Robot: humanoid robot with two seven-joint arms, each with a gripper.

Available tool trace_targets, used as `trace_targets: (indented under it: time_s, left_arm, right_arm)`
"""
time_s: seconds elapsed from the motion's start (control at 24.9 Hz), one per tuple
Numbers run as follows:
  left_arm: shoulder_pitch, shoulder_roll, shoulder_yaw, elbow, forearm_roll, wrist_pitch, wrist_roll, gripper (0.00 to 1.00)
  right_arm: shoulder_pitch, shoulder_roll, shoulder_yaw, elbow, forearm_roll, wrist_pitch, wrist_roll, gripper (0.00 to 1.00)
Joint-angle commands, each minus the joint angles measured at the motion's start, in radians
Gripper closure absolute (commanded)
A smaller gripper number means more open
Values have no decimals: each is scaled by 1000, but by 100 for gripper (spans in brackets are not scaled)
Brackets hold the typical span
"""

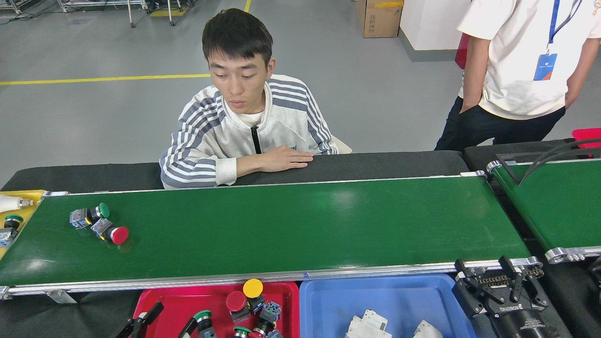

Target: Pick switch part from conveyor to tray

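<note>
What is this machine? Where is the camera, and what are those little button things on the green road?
The camera sits in the robot's head and looks down at its work. The green road is a conveyor, a belt that carries things along. Two switch parts lie on it: a green-capped one and a red-capped one. The robot's job is to put them into the red tray, which already has some in it. The black fingers at the bottom left are its left gripper, over that tray next to another green-capped switch. I cannot tell if it is holding it. The right gripper is open and empty, beside the blue tray.
</note>
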Motion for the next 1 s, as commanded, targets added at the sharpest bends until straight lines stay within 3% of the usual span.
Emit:
trace_targets:
  time_s: [0.0,0.36,0.48,0.64,0.84,0.96]
  left_arm:
    - [-2,3,28,-11,-1,145,5,0]
    - [-19,28,71,20,-1,174,5,0]
    - [-75,48,90,79,-1,205,1,0]
    - [-304,164,74,326,0,308,-22,0]
    - [-592,272,17,718,5,309,-22,0]
    - [-674,312,-39,836,23,305,-22,0]
  right_arm:
    - [-2,4,-5,-16,-3,-5,-7,0]
    - [8,8,-3,-19,-3,-5,-7,0]
    - [6,8,0,-19,-2,-8,-7,0]
    - [8,8,1,-19,-2,-10,-7,0]
    - [9,7,1,-19,0,-13,-7,0]
    - [9,5,1,-19,-2,-15,-7,0]
